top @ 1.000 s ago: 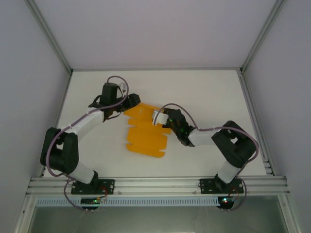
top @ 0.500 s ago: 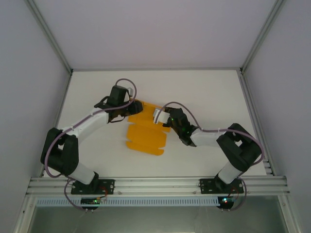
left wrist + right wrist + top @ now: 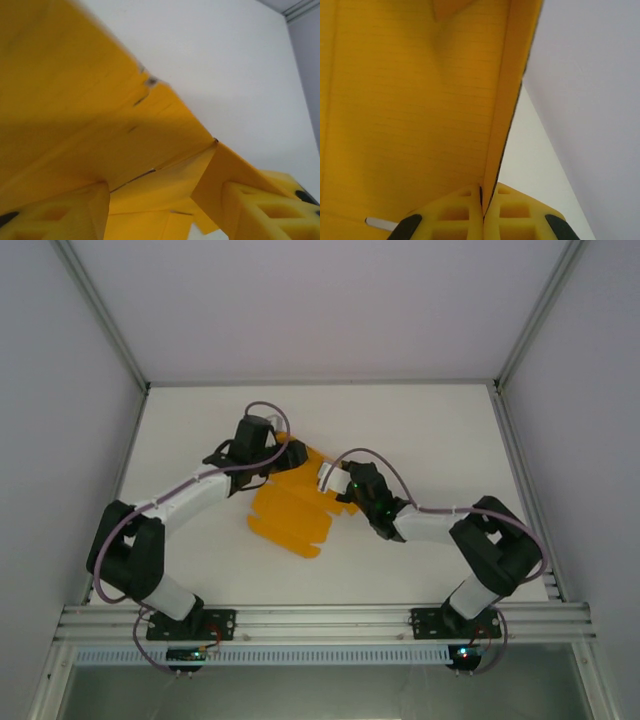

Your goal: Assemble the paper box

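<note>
**Card sheet held at one edge, mid-table**

We see a white table (image 3: pixel 420 430) walled in by pale panels, with a metal rail (image 3: pixel 320 620) along the near edge where both arms are bolted. A purple cable (image 3: pixel 262 408) loops over the left wrist. The two forearms reach in from either side, and their wrists cover the far part of the sheet from above.

The paper box (image 3: pixel 290 508) is an orange-yellow die-cut sheet with scalloped tabs. It is spread out near the middle of the table, and its far end is lifted off the surface.

The left gripper (image 3: pixel 278 455) sits at the sheet's far left corner. In the left wrist view its yellow fingers (image 3: pixel 55 215) stand apart. The card (image 3: pixel 100 125) slopes up over them, and a folded flap rests against the right-hand finger.

The right gripper (image 3: pixel 328 480) meets the sheet's right edge. In the right wrist view the right gripper (image 3: pixel 482 194) has its fingers pressed together, clamped on a thin upright edge of the card (image 3: pixel 410 100). That edge rises straight out of the seam between them.
</note>
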Robot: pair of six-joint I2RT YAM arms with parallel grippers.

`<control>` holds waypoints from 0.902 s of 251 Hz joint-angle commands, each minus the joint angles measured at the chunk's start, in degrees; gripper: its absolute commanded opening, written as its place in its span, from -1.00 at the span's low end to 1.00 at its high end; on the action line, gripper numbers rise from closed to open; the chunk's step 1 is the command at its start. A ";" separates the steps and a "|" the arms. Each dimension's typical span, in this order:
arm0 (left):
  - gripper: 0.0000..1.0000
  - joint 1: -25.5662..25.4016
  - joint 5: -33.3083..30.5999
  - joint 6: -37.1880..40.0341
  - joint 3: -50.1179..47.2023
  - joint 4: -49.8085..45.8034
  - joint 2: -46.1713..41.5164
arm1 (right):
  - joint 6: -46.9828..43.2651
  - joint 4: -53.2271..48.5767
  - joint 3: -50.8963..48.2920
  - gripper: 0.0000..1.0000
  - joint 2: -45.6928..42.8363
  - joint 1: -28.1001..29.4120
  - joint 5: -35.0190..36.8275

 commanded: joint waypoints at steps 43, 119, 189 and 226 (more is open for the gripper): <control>0.34 -5.83 1.30 -2.91 1.13 10.91 1.91 | 1.45 -0.57 1.63 -1.00 -1.82 1.87 -6.23; 0.62 -5.93 -0.88 -0.97 -0.43 5.67 -0.84 | 4.76 -4.64 1.86 -1.00 -4.64 0.16 -7.82; 0.99 -4.20 -8.68 5.15 -4.52 -9.05 -14.37 | 0.70 -15.99 4.39 -1.00 -6.28 -2.12 -3.74; 0.99 1.22 -11.66 6.18 -8.61 -16.44 -20.19 | -0.19 -18.49 5.29 -1.00 -8.09 -4.07 -4.62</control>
